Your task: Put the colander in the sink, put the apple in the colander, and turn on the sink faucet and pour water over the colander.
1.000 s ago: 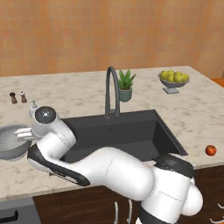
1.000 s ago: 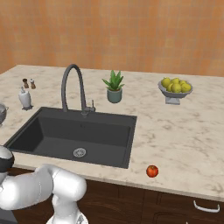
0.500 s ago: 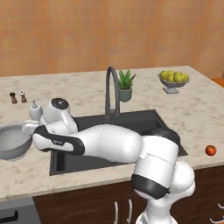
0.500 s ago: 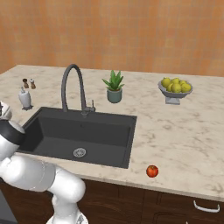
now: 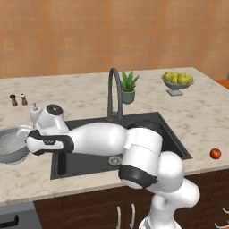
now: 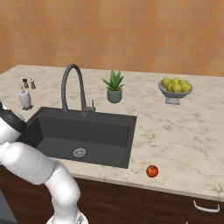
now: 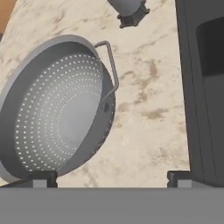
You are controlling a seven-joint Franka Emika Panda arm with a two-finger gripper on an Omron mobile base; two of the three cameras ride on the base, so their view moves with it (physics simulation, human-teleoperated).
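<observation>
The colander (image 5: pixel 12 145) sits on the marble surface (image 5: pixel 210 116) at about 9 o'clock from the sink (image 5: pixel 147 129), just beyond the basin's left edge, upright and empty. In the hand view the colander (image 7: pixel 57 118) lies toward 9 o'clock, one thin wire handle (image 7: pixel 111 65) pointing toward 1 o'clock, with the dark sink wall (image 7: pixel 197 87) running down the 3 o'clock side and bare surface between them.

The arm reaches across the front of the sink to the left, and the gripper (image 5: pixel 27 139) hangs close over the colander's near rim. Its jaws stand apart: the two dark tips rise well separated at the bottom of the hand view, one fingertip (image 7: pixel 43 178) against the colander's rim, the other over the surface beside the sink. Nothing is between them.

The apple (image 6: pixel 152 171) rests on the surface at roughly 4 o'clock from the sink, well apart from it, near the front edge. The faucet (image 6: pixel 72 89) arches at the back of the sink. A soap dispenser (image 6: pixel 25 98) stands at the sink's 10 o'clock, a potted plant (image 6: pixel 114 86) near 1 o'clock, and a fruit bowl (image 6: pixel 175 89) farther toward 2 o'clock.
</observation>
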